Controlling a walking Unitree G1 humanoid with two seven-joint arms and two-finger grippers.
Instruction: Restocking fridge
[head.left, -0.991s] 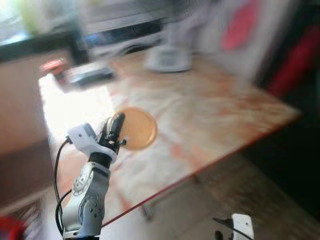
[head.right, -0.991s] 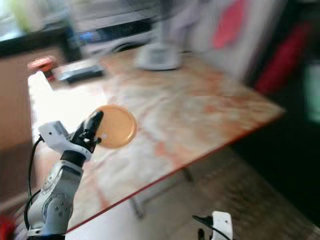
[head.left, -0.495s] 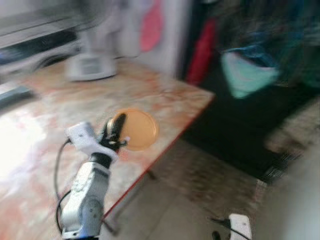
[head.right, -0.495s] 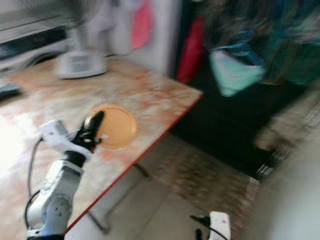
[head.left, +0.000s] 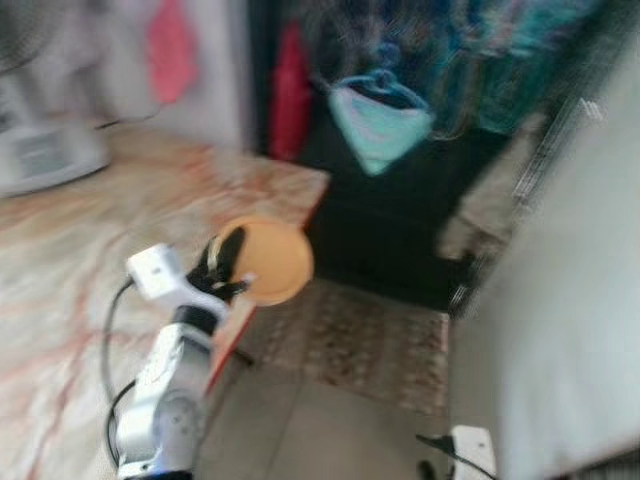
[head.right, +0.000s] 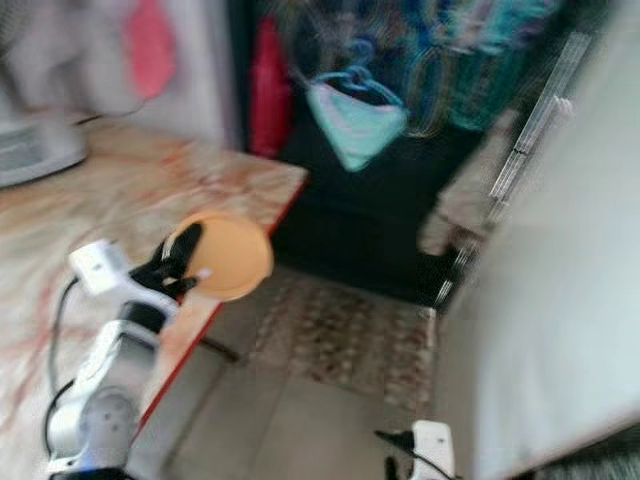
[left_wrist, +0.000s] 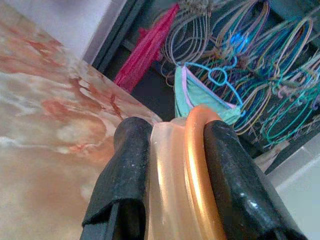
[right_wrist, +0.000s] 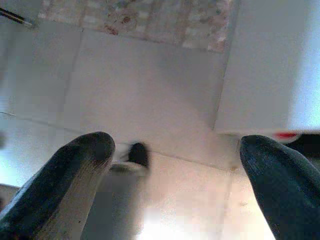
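Camera swung right; orange lid (head.left: 272, 262) still in left gripper (head.left: 225, 268) fingers

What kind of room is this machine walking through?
Probably a lived-in home: a marble-patterned table, clothes hangers bunched in a dark recess, and a patterned rug. The left pincer holds an orange lid.
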